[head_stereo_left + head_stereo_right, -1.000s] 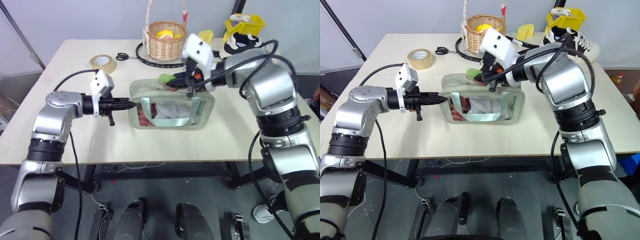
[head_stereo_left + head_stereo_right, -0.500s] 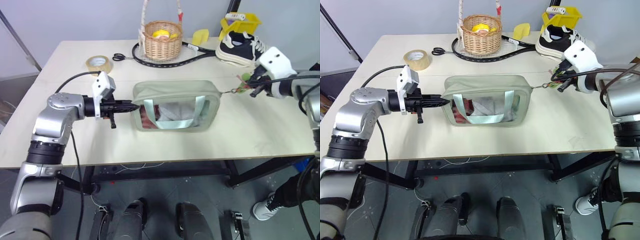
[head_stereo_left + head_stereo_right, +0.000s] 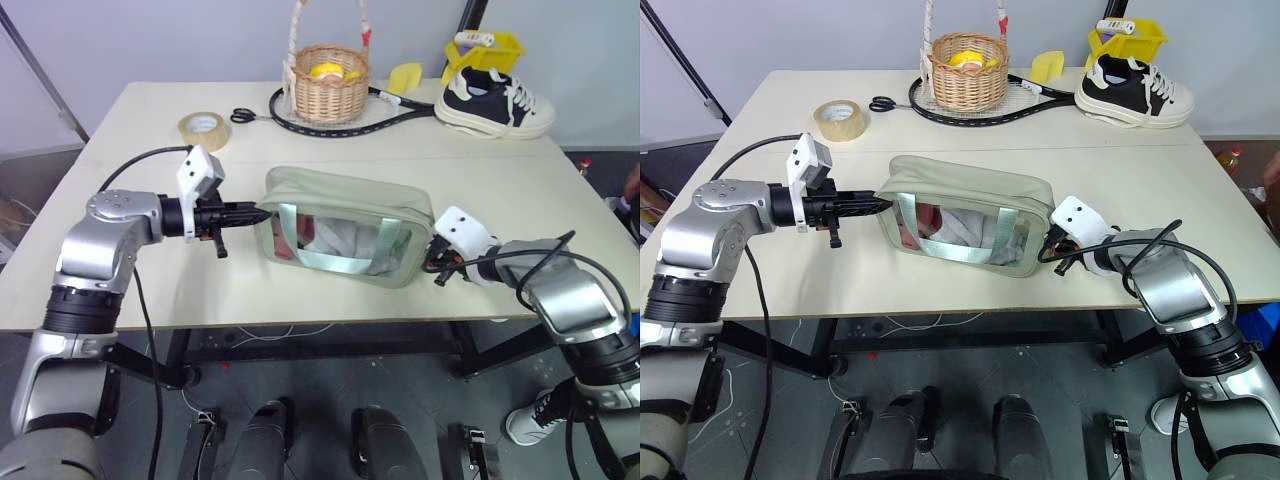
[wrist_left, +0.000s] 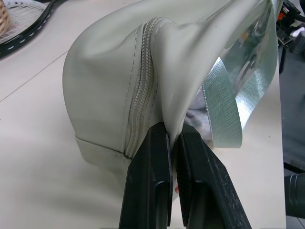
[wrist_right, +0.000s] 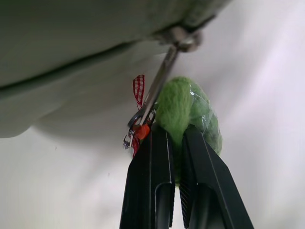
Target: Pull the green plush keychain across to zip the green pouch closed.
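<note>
With the left gripper (image 4: 174, 143) pinching the end of the green pouch (image 3: 340, 215) on the bench (image 3: 130, 275) and the right gripper (image 5: 174, 143) clamped on the green plush keychain (image 5: 186, 112) at the opposite end, further pulling may drag the pouch free.

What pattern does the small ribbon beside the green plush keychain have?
Red and white check. The ribbon shows best in the right wrist view, beside the green plush keychain.
</note>
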Motion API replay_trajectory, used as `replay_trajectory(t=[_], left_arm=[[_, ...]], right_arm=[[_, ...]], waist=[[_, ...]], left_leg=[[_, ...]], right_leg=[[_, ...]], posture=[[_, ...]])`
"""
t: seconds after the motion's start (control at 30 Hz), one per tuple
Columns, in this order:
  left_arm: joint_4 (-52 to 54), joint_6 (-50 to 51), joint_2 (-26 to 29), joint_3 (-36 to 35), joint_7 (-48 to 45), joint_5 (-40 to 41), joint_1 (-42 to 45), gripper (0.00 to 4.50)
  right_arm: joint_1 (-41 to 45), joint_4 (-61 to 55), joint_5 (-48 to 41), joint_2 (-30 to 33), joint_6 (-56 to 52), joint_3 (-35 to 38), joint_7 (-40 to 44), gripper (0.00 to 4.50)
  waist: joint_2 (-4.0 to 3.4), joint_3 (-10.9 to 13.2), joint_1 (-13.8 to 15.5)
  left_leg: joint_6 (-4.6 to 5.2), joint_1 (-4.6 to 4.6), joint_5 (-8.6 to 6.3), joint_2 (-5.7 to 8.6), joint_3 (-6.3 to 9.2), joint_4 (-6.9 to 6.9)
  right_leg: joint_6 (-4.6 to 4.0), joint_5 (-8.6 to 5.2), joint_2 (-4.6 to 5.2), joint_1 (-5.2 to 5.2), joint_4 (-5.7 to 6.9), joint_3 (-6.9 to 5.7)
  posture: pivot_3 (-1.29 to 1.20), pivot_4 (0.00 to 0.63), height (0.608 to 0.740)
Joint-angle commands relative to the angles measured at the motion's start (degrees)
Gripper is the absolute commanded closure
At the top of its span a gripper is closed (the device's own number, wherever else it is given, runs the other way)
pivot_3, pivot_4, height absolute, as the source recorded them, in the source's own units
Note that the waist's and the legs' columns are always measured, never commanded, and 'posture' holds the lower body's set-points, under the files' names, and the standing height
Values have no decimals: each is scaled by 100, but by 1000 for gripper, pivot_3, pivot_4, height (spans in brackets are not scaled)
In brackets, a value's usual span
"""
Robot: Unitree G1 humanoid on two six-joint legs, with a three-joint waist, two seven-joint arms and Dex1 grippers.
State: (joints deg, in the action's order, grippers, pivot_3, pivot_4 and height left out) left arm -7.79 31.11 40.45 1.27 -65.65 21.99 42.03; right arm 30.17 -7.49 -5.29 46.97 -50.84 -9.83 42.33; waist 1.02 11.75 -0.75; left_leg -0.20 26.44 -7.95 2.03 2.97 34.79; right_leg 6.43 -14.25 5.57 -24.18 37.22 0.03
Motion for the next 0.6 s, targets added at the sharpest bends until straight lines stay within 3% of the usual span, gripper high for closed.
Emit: replay_trajectory(t=[0.03,0.13,0.27,0.37,0.4,0.5,0.6], left_arm=[[213,40,88,-209,81,96,21,4500],[323,106,70,-212,106,146,-7,4500],[422,202,82,-246,135,208,-13,4500],[507,271,126,-285,111,290,-43,4500],[555,358,160,-310,77,354,-59,4500],[766,754,355,-417,-114,678,-72,3431],[1011,740,544,-570,-180,817,-116,2040]], right_arm=[[235,253,12,96,-6,390,-97,4460],[577,452,-196,98,-220,818,-121,3689],[966,431,-621,164,-535,1388,25,1759],[959,7,-1217,531,-649,1902,622,284],[868,-134,-1401,685,-570,2065,864,284],[700,-334,-1814,985,-357,2332,1359,205],[594,-530,-2158,1153,-271,2428,1701,205]], waist=[[0,0,7],[0,0,5],[0,0,5],[-2,2,30],[-4,3,30],[-3,2,9],[-4,2,-26]], left_leg=[[0,0,0,0,1,0],[0,2,0,1,1,1],[0,4,0,1,1,-1],[0,8,0,2,4,0],[1,11,0,3,5,1],[10,12,-6,4,3,2],[11,7,-8,1,1,0]], right_leg=[[0,0,0,0,0,-1],[0,0,1,-1,0,0],[2,1,2,-4,0,0],[4,2,2,-4,-1,-1],[5,3,3,-4,-4,-3],[8,4,5,-3,-10,-3],[0,0,4,-1,-12,-2]], posture=[[0,150,724],[0,150,724],[0,150,724],[0,150,724],[0,150,724],[0,150,724],[0,150,724]])
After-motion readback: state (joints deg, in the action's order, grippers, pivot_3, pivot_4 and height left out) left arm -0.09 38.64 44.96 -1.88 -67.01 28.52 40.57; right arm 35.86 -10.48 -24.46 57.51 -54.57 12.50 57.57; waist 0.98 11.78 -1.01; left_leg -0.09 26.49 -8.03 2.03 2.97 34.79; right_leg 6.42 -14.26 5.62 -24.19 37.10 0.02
